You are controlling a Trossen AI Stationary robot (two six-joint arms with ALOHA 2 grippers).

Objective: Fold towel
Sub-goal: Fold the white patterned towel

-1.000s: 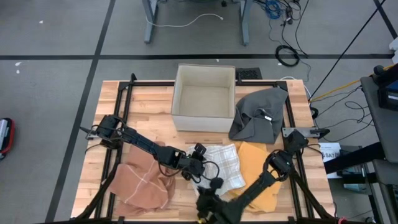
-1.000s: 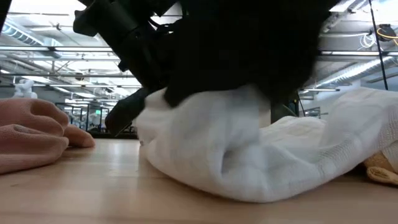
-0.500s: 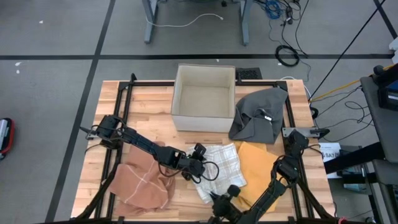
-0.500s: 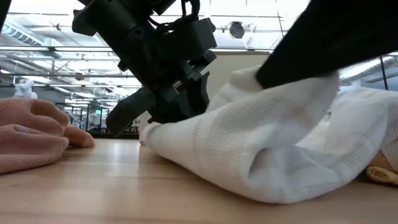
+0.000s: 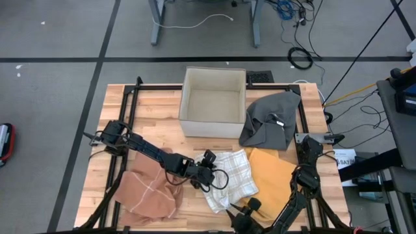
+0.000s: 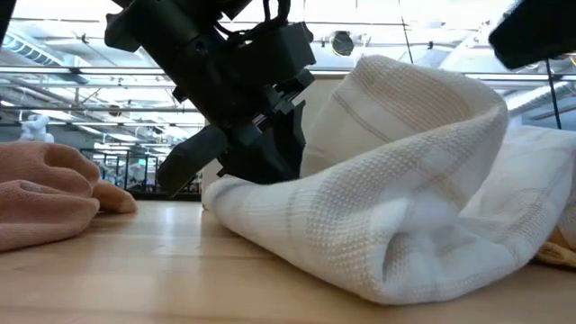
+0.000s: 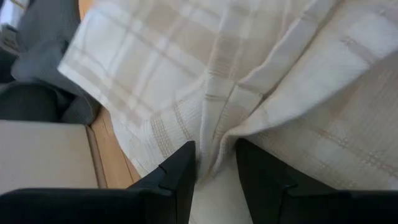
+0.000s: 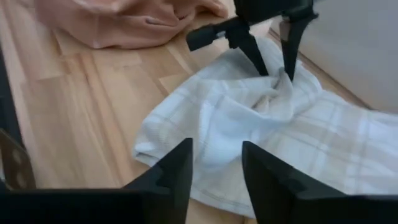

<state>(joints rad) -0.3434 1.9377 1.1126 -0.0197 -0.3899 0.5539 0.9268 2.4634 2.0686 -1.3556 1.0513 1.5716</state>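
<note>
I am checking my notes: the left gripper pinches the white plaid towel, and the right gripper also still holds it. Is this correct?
Not quite. The left gripper does pinch the white plaid towel, but the right gripper has let go and hangs open, clear of it, as the right wrist view shows.

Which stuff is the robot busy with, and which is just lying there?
Busy with: white checked towel, pinched by the left pincer; right pincer, open beside it.
Just lying there: pink cloth, yellow cloth, grey cloth, box.

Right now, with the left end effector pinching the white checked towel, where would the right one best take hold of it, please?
Probably the loose corner of the white checked towel lying flat on the table just ahead of the open right end effector, approached low from the table's front edge; that corner lies free, away from the left end effector.
</note>
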